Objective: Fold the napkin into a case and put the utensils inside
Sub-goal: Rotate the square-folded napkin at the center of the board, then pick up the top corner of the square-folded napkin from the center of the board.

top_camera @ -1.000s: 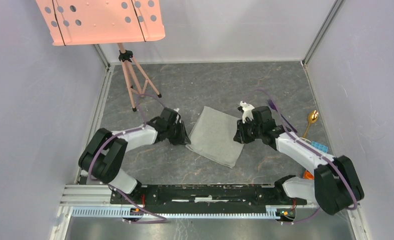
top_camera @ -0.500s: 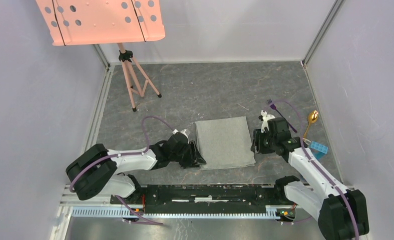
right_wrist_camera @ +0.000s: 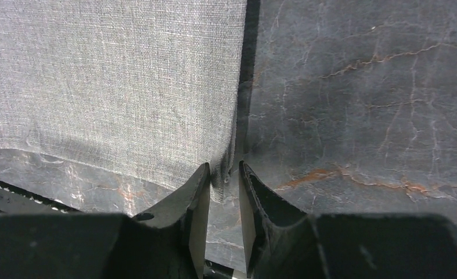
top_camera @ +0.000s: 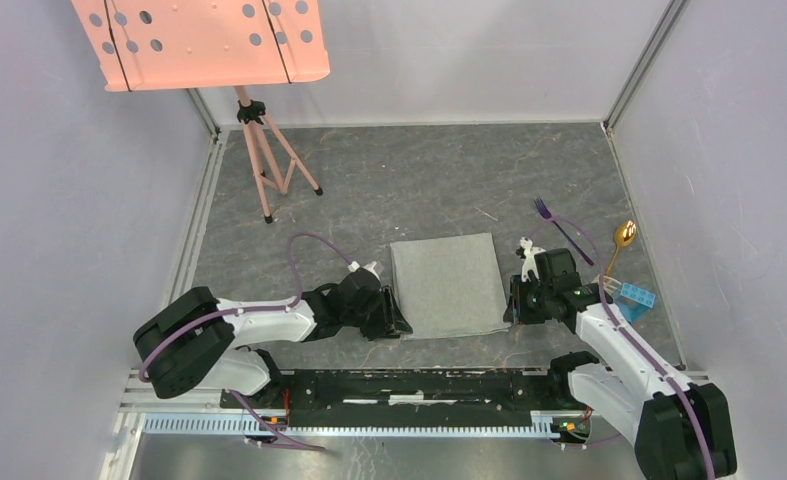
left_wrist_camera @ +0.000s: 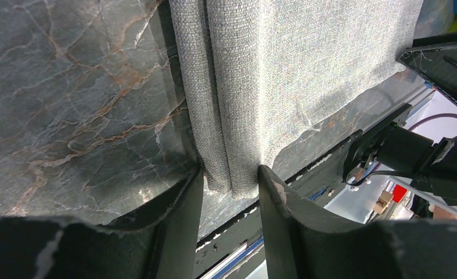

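The grey napkin (top_camera: 446,286) lies flat and square on the dark table, with a doubled fold along its left edge (left_wrist_camera: 214,87). My left gripper (top_camera: 397,322) sits at its near-left corner, jaws open, the folded edge (left_wrist_camera: 231,174) lying loose between the tips. My right gripper (top_camera: 512,308) is at the near-right corner, jaws narrowly open around the rumpled corner (right_wrist_camera: 224,171), with a small gap on the right side. The purple fork (top_camera: 557,224) and the gold-bowled spoon (top_camera: 621,240) lie on the table right of the napkin. No case shape shows.
A blue toy block (top_camera: 634,297) sits beside my right forearm. A salmon-pink perforated panel (top_camera: 201,40) on a tripod (top_camera: 267,170) stands at the back left. Grey walls close in three sides, and the arms' base rail (top_camera: 399,385) runs along the near edge.
Both arms pulled the tilted napkin toward the near edge and squared it. The left jaws have widened off the cloth. The right gripper shifted slightly nearer along the right edge.
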Available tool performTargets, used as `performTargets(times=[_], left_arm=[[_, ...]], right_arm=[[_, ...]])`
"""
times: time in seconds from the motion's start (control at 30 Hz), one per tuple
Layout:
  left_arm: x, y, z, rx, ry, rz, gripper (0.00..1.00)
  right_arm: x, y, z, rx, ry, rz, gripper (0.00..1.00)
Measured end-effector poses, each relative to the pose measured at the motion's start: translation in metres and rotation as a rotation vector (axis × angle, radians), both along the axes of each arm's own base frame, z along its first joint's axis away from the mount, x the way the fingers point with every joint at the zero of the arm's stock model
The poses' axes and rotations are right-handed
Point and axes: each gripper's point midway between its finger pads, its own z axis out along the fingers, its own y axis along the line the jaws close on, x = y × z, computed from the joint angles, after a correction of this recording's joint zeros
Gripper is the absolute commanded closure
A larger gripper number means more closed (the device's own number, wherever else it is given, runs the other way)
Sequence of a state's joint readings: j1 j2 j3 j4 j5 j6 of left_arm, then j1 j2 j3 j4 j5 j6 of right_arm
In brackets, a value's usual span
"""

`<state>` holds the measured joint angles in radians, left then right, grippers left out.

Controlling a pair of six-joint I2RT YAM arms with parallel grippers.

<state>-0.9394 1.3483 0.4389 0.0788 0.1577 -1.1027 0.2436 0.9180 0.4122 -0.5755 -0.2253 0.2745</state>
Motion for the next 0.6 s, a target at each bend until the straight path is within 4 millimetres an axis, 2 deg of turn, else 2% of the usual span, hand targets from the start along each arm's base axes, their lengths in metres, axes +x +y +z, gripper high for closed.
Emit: performTargets(times=[0.43,0.6], left_arm=[[0.0001,0.0013,-0.0009,0.015,-0.002,0.005,0.54],[0.0001,0.0015,-0.0011,0.017,-0.002,0.005,0.54]], right_arm=[[-0.0070,0.0064,0.0069,0.044,-0.003,0.022,0.71],[-0.0093,0.0079,0.0074,0.053,0.003,0.027,0.79]])
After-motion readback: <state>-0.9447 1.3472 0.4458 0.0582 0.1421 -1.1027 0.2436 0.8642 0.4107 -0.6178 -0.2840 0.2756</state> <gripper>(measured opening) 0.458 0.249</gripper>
